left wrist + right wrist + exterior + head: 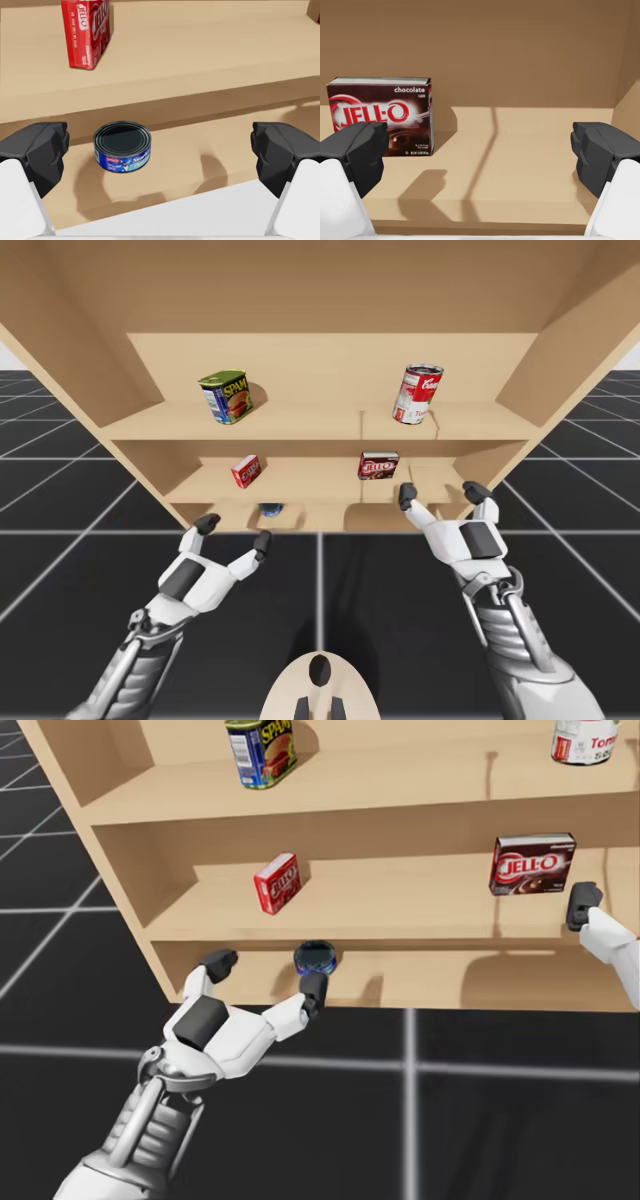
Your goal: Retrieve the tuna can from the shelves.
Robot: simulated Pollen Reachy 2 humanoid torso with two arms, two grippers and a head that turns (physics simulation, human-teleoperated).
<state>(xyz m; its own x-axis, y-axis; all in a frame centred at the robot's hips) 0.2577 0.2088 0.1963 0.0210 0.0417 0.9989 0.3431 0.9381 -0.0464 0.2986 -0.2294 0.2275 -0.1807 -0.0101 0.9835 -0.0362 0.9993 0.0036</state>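
The shelves [330, 360] are showing tan, the tuna can [122, 147] blue with a dark lid, the floor [400, 590] black with pale grid lines.

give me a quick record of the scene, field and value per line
target: flat blue tuna can, upright on bottom shelf
left claw: open, in front of tuna can, not touching
right claw: open, at middle shelf near dark brown box
middle shelf also: small red box
top shelf: blue rectangular tin, red and white can
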